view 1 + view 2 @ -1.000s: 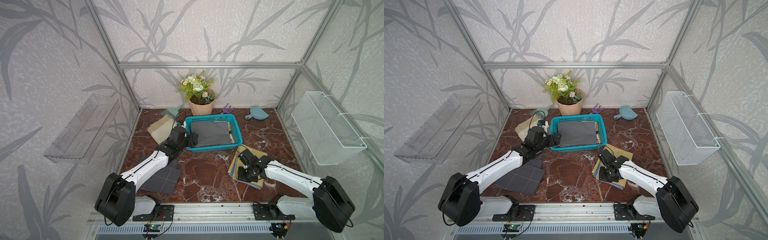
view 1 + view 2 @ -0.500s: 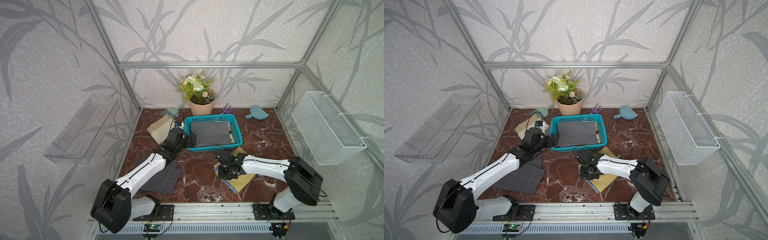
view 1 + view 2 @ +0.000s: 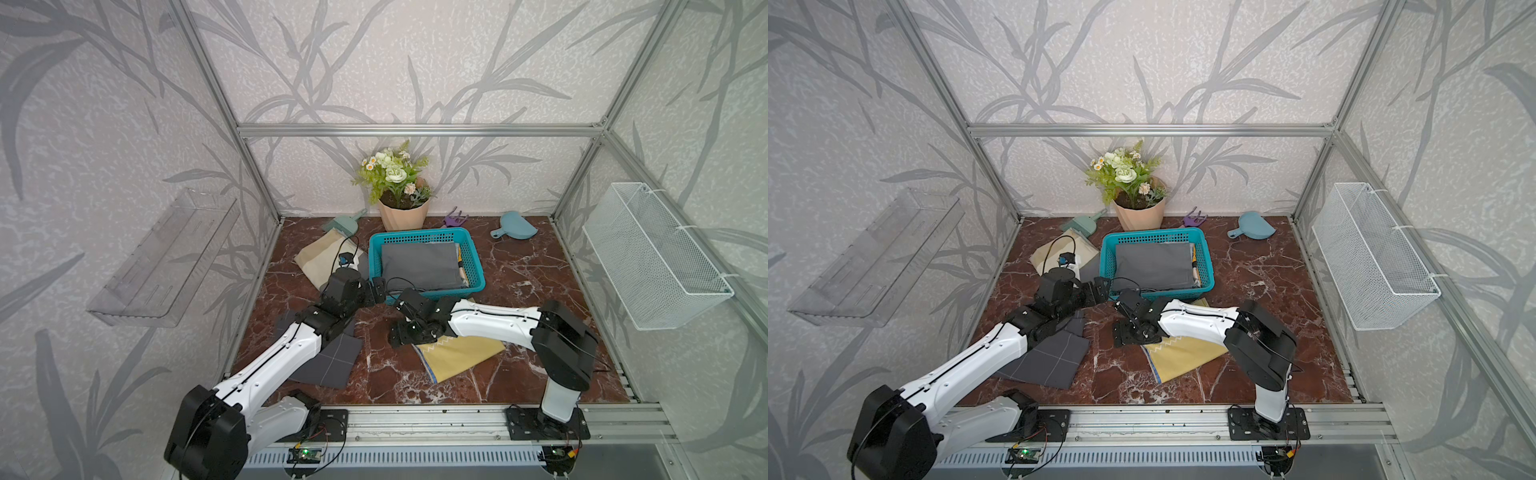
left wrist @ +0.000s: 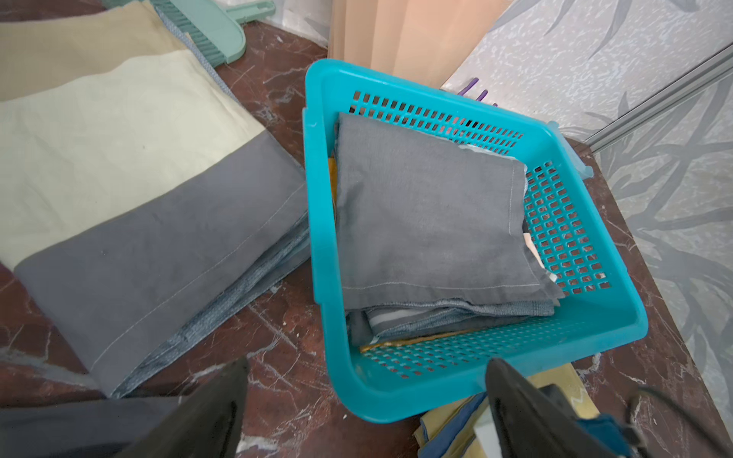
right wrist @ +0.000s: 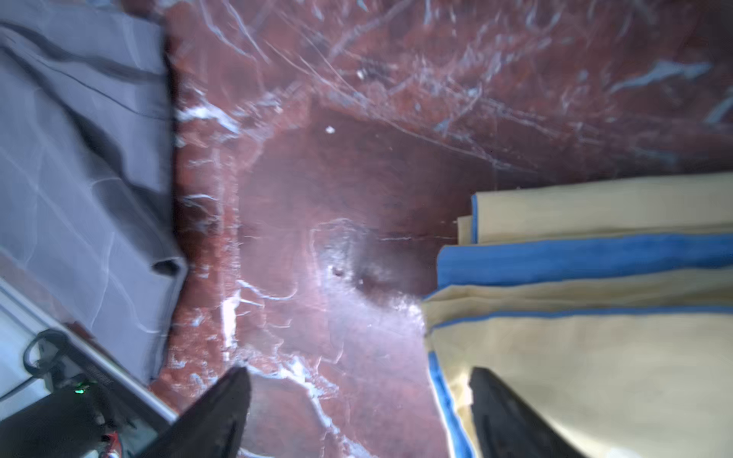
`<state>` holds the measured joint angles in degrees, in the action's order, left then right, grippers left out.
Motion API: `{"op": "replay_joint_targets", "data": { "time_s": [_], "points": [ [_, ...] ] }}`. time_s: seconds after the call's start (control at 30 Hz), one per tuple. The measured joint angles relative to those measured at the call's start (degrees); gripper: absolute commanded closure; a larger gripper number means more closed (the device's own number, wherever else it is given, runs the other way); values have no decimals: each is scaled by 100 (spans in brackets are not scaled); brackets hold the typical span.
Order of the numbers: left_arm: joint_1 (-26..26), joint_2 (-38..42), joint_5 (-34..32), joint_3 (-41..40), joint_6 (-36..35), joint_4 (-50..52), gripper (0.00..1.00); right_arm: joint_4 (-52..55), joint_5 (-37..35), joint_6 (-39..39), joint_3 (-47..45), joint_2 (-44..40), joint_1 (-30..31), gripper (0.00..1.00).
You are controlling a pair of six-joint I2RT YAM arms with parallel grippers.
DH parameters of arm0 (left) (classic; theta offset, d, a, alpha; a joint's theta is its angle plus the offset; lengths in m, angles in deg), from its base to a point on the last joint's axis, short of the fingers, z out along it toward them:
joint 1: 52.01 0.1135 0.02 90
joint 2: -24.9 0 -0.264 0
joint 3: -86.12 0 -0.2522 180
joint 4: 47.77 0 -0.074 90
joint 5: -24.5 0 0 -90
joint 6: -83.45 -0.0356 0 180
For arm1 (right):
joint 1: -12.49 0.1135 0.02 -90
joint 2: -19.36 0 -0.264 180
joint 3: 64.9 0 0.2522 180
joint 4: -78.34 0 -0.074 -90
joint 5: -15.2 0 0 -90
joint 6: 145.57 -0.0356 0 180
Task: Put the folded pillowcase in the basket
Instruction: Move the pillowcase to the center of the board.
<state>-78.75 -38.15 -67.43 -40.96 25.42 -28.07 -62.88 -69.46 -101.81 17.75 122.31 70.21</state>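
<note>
The teal basket (image 3: 478, 266) (image 3: 1208, 266) (image 4: 317, 198) stands mid-table, with a grey folded pillowcase (image 3: 419, 266) (image 4: 428, 222) on top of the cloths inside it. In front of it a yellow folded pillowcase with blue trim (image 3: 461, 353) (image 3: 1187, 353) (image 5: 595, 357) lies on the marble. My right gripper (image 3: 399, 334) (image 5: 359, 370) is open low over its left edge, one finger above the cloth and one above bare marble. Over the basket's front-left corner my left gripper (image 3: 376, 289) (image 4: 369, 363) is open and holds nothing.
A dark grey checked cloth (image 3: 332, 361) lies front left and a beige and grey cloth (image 3: 322, 257) left of the basket. A flower pot (image 3: 403, 212), green brush (image 3: 343, 224) and blue dustpan (image 3: 515, 226) line the back. A wire basket (image 3: 652, 257) and clear shelf (image 3: 166, 257) hang on the side walls.
My right arm swung left across the front of the basket, the yellow pillowcase slid left and turned with it, and the right gripper went from shut to open. The left gripper barely moved.
</note>
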Motion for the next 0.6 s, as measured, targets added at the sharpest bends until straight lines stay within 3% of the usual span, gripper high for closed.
{"op": "replay_joint_targets", "data": {
  "time_s": [0.2,0.43,0.6],
  "points": [
    [-490,264,-94,-273,444,125,3,529,-439,564,-472,-1521,-376,1],
    [-2013,304,-98,-789,1539,-334,3,918,-461,1161,-1829,-3239,-2859,1],
    [-2542,162,-136,-911,2197,-625,1,1130,-33,1519,-2133,-3407,-4002,1]
  ]
}}
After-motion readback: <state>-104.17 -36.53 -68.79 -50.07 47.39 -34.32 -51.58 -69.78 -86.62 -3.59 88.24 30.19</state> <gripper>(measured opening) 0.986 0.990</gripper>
